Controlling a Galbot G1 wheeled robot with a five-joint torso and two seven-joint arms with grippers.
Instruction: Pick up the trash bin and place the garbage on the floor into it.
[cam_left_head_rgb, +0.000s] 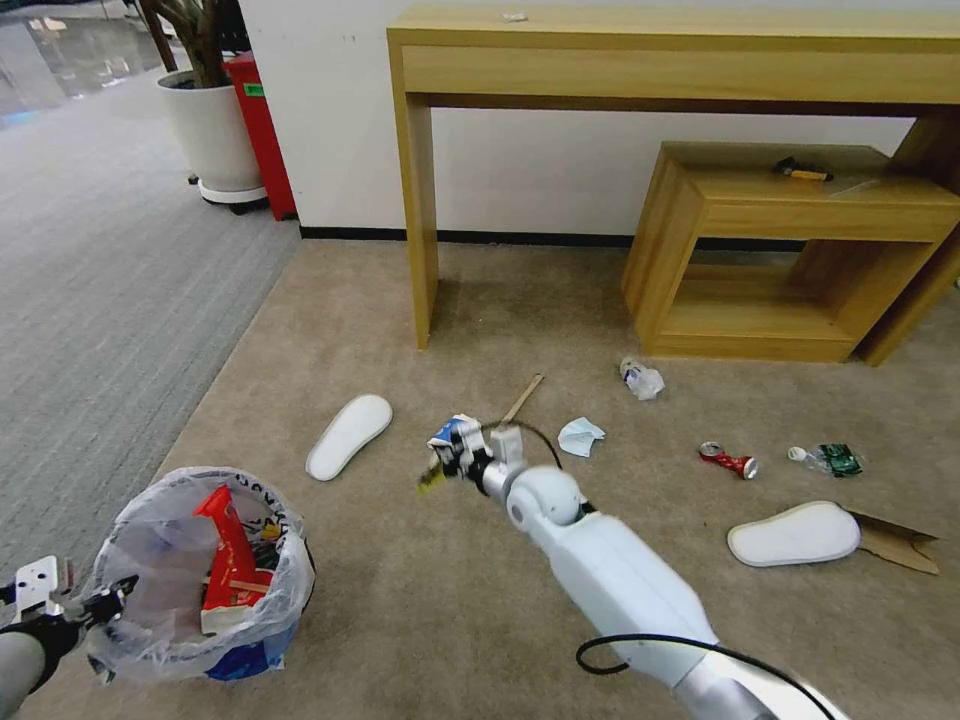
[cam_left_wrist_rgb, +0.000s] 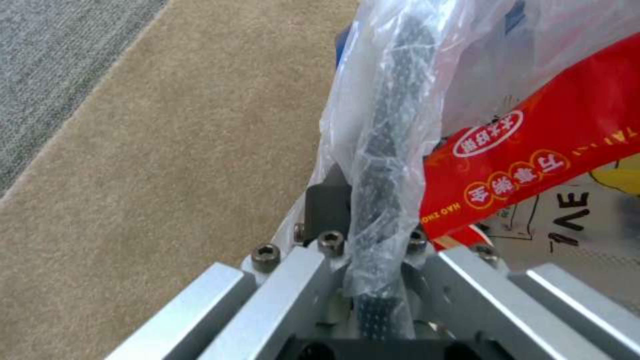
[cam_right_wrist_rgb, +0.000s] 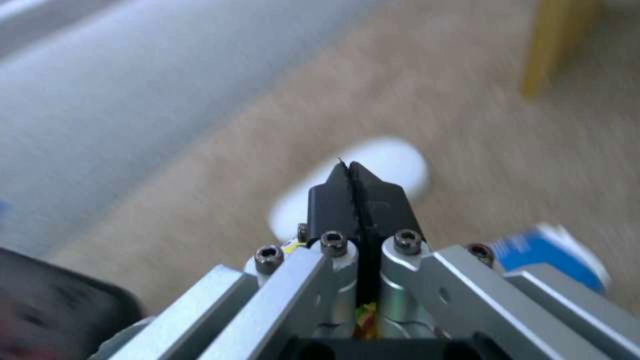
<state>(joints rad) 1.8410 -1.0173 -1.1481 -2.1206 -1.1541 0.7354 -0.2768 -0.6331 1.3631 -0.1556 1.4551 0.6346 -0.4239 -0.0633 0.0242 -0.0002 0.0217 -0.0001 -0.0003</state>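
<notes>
Your left gripper (cam_left_head_rgb: 110, 592) sits low on the left, fingers (cam_left_wrist_rgb: 327, 205) pinching the bin (cam_left_head_rgb: 200, 575) rim through the clear liner; bin is at the carpet edge, with a red wrapper (cam_left_wrist_rgb: 533, 165) and other bits already inside. Right gripper (cam_left_head_rgb: 447, 462) is out mid-floor, fingers (cam_right_wrist_rgb: 357, 200) pressed together on a thin yellowish scrap (cam_left_head_rgb: 431, 480) that hangs below them; you can see a sliver of it between the fingers in the wrist view. A blue cup (cam_left_head_rgb: 452, 432) lies just behind the gripper; can't tell if they touch. Around it on the floor (cam_left_head_rgb: 420, 610): white insole (cam_left_head_rgb: 348, 436) to the left, between gripper and bin but well apart from both; stick (cam_left_head_rgb: 523, 397) just beyond; mask (cam_left_head_rgb: 581, 437) to the right; crushed bottle (cam_left_head_rgb: 641, 379) near the low shelf (cam_left_head_rgb: 790, 250); red can (cam_left_head_rgb: 728, 461), green-label bottle (cam_left_head_rgb: 828, 459), second insole (cam_left_head_rgb: 795, 533) and cardboard (cam_left_head_rgb: 897, 542) further right. Floor between right gripper and bin is open apart from that first insole off to the side. Desk (cam_left_head_rgb: 680, 60) and shelf stand against the wall, plant pot (cam_left_head_rgb: 212, 135) back left on the grey carpet.
</notes>
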